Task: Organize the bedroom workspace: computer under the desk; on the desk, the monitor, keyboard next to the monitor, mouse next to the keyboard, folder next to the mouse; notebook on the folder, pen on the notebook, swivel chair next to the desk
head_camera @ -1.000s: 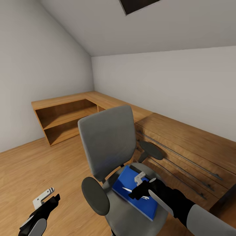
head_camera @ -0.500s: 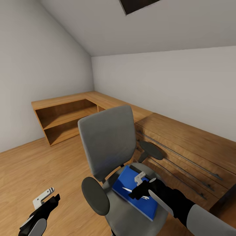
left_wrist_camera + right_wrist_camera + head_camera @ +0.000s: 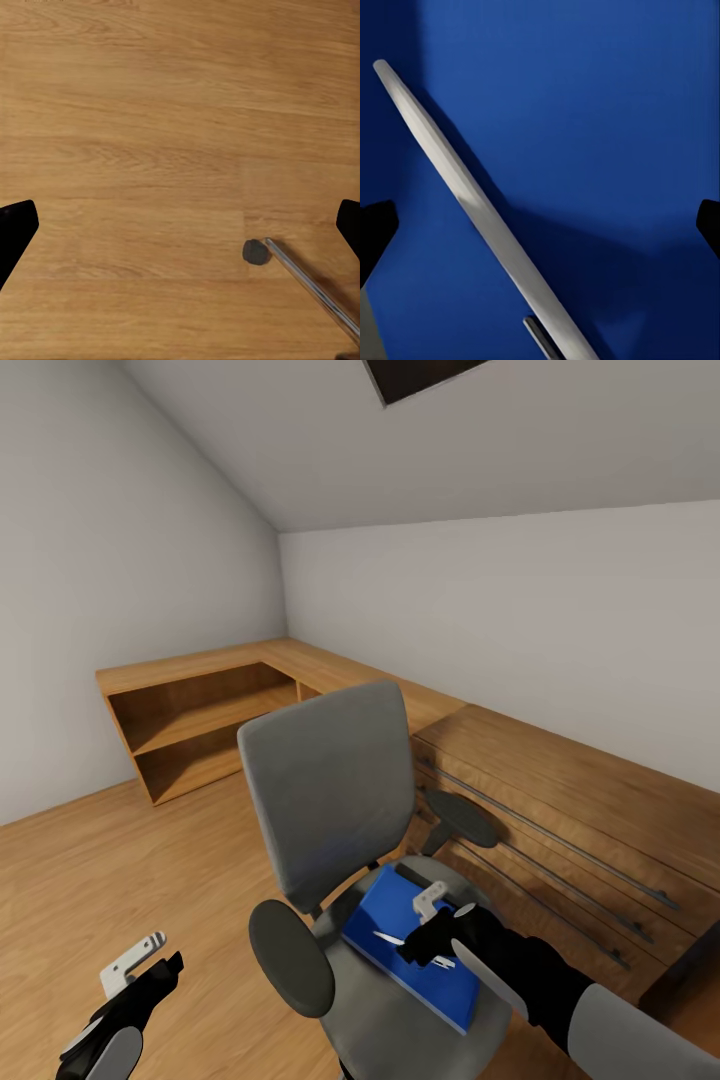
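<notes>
The swivel chair (image 3: 320,790) stands in front of me, grey seat and tall back, black armrests. On its seat lies the blue folder (image 3: 380,905), with the white pen (image 3: 388,938) resting on it. My right gripper (image 3: 412,952) hovers just above the folder, open. In the right wrist view the pen (image 3: 472,202) runs slantwise across the folder (image 3: 585,112), between the spread fingertips of the right gripper (image 3: 540,229). My left gripper (image 3: 165,970) hangs open over the floor left of the chair, holding nothing (image 3: 180,225). The desk, computer, monitor, keyboard, mouse and notebook are out of view.
A low wooden shelf unit (image 3: 200,710) runs along the far walls. A wooden chest of drawers (image 3: 560,810) stands close behind the chair on the right. One chrome chair leg (image 3: 307,281) with its castor (image 3: 256,252) lies under my left gripper. Open wood floor (image 3: 120,860) spreads to the left.
My right gripper has crept very slightly to the right over the folder. The chair, folder, pen and left arm are as before.
</notes>
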Robot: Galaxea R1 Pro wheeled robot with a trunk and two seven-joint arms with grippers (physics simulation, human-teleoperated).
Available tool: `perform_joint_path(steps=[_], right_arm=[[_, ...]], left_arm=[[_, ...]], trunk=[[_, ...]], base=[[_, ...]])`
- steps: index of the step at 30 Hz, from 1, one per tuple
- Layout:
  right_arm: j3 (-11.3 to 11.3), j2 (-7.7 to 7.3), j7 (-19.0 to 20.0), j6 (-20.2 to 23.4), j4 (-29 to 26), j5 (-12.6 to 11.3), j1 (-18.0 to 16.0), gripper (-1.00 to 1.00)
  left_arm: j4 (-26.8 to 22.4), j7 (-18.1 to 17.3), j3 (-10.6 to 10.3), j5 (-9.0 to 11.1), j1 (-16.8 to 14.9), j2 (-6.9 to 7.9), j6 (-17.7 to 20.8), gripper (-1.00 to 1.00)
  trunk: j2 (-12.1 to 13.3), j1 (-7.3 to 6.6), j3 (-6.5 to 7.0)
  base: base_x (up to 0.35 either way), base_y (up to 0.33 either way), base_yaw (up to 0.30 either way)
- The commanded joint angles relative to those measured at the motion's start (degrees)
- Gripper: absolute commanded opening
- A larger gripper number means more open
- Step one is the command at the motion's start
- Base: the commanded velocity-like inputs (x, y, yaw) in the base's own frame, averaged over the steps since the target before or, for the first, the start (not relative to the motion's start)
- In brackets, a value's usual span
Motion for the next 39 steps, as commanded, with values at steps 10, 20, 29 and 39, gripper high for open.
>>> perform_joint_path(steps=[10, 20, 29, 39], right_arm=[[0.1, 0.07, -0.2, 0.2, -0.1, 0.1, 0.0, 1.00], [0.1, 0.07, -0.2, 0.2, -0.1, 0.1, 0.0, 1.00], [0.1, 0.10, -1.6, 0.3, 0.2, 0.2, -0.1, 1.00], [0.1, 0.15, -2.8, 0.4, 1.7, 0.1, -0.1, 1.00]], left_arm=[[0.0, 0.4, -0.1, 0.2, 0.0, 0.02, 0.2, 1.00], [-0.1, 0.4, -0.1, 0.3, 0.0, 0.00, 0.2, 1.00], [-0.2, 0.4, -0.1, 0.3, 0.0, -0.08, 0.2, 1.00], [-0.2, 0.3, -0.1, 0.3, -0.1, -0.09, 0.2, 1.00]], trunk=[[0.0, -0.01, -0.06], [0.0, -0.01, -0.06], [0.0, -0.01, -0.06], [0.0, -0.01, -0.06]], base=[[-0.108, 0.000, 0.000], [-0.017, 0.000, 0.000], [0.000, 0.000, 0.000], [0.000, 0.000, 0.000]])
